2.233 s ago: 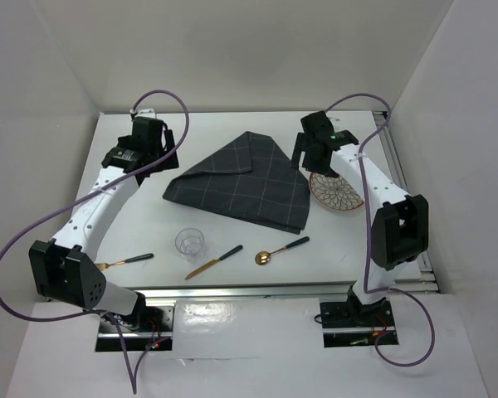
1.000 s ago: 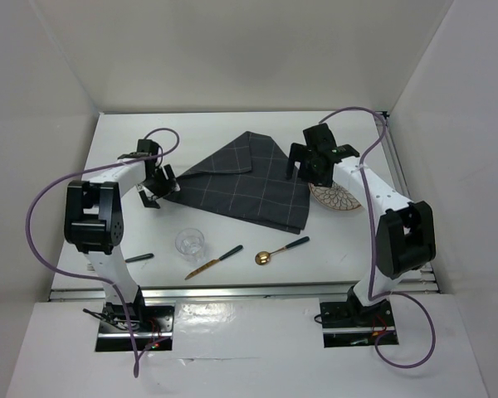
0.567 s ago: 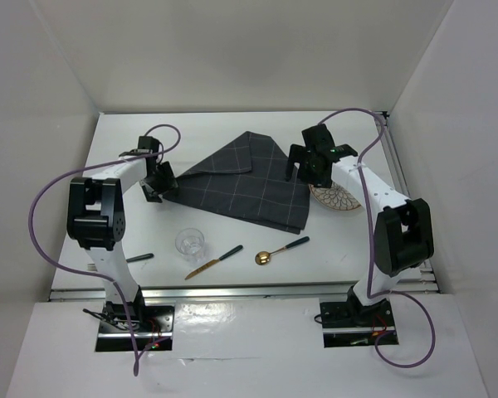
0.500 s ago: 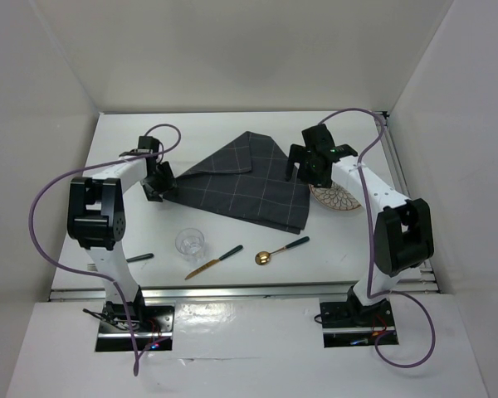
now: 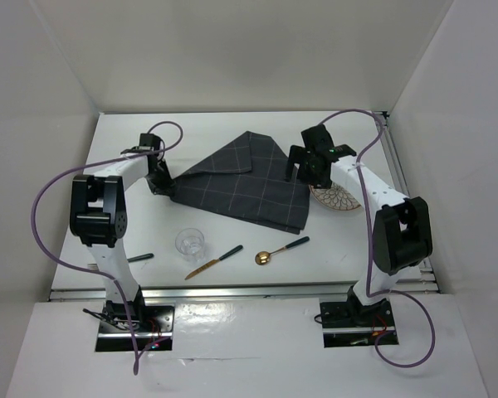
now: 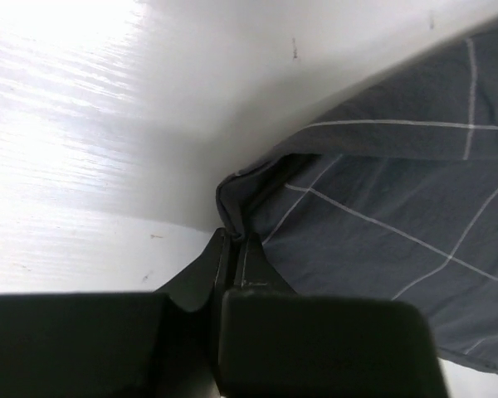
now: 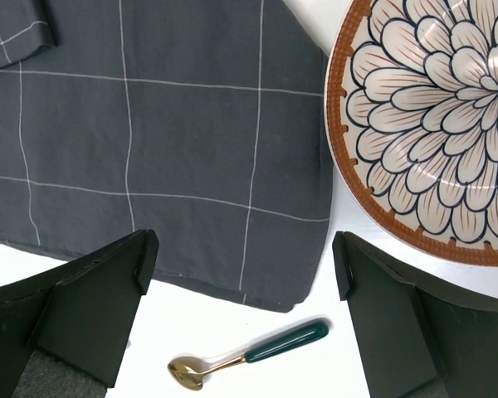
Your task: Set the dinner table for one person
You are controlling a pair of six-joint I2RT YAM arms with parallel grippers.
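Plate [image 5: 336, 199] partly hidden under right arm [image 5: 373, 184].

The left gripper [image 5: 160, 184], which hung open and well off the left corner of the placemat [image 5: 241, 186], has come down onto that corner and pinched its jaws together on the edge (the cloth bunches slightly there). The right gripper [image 5: 305, 170] has drifted a little along the placemat's right side.

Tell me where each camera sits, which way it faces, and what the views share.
Top external: above and behind the robot, looking down on the dinner table; the left arm and right arm show.
Left wrist: low, facing along the left gripper, shut on the placemat corner.
Right wrist: looking straight down past the open right gripper at placemat, plate, spoon.
Shared: the placemat appears in all three.
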